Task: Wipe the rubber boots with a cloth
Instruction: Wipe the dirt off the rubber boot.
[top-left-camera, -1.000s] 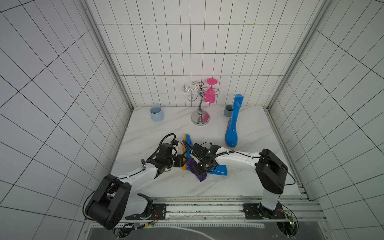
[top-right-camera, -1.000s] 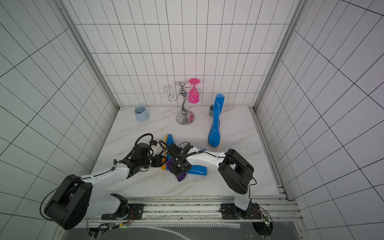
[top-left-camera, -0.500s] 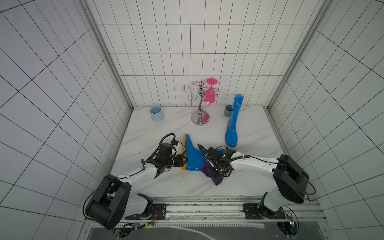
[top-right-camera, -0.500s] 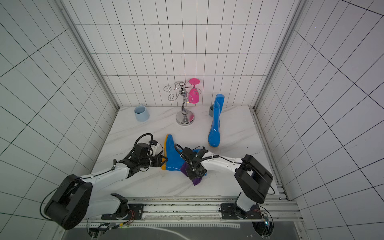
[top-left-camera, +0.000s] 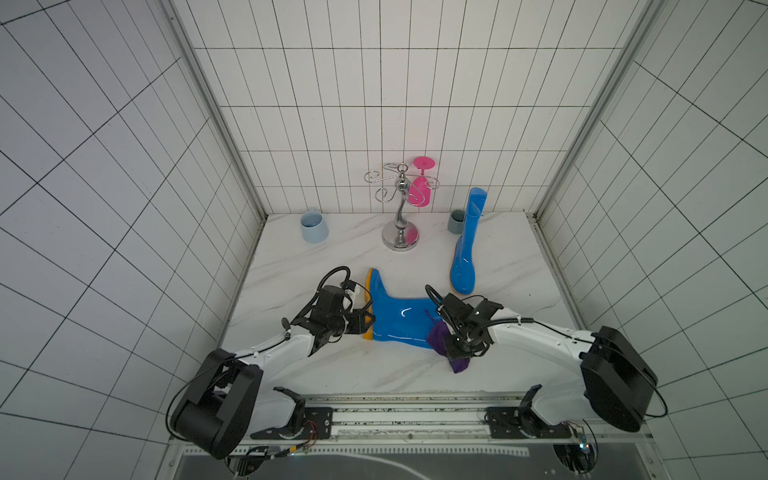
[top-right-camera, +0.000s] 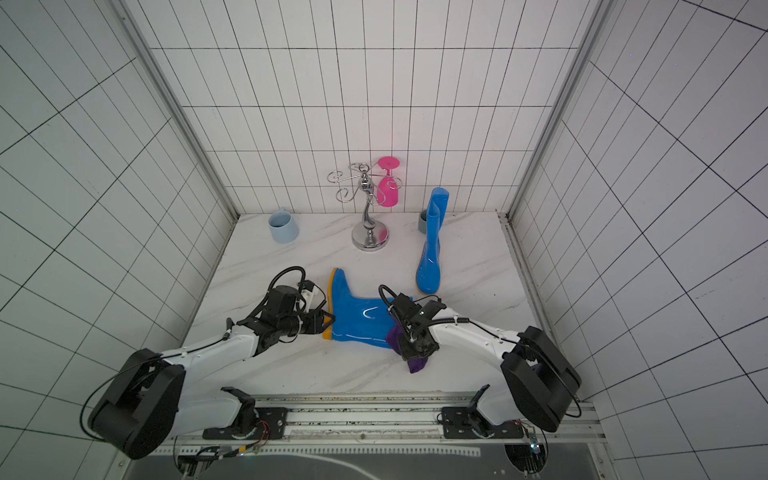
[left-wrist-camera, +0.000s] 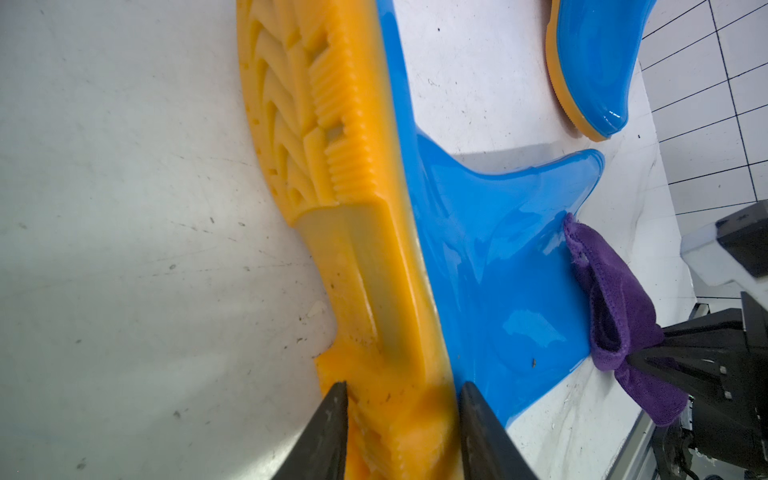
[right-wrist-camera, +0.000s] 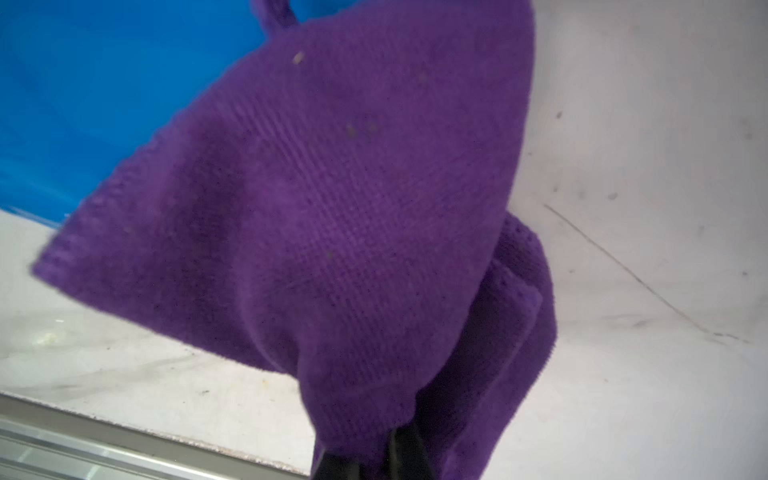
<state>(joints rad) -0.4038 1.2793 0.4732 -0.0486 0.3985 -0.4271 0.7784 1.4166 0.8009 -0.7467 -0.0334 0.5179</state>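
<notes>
Two claws share one lying glossy blue rubber boot (top-left-camera: 399, 322): the left gripper (left-wrist-camera: 401, 386) is clamped on its orange-yellow heel; the right gripper (right-wrist-camera: 370, 457) pinches the dark-purple fabric cloth (right-wrist-camera: 332, 208), which touches the boot's shaft just ahead.

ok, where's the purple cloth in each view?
In a top view: cloth lower centre-right, at the lying boot shaft's open end.
In a top view: cloth just below centre, same spot.
Left wrist: cloth against the shaft's open end.
Right wrist: cloth fills most of the frame.
Shared landmark: the lying boot's blue shaft, in all four.
</notes>
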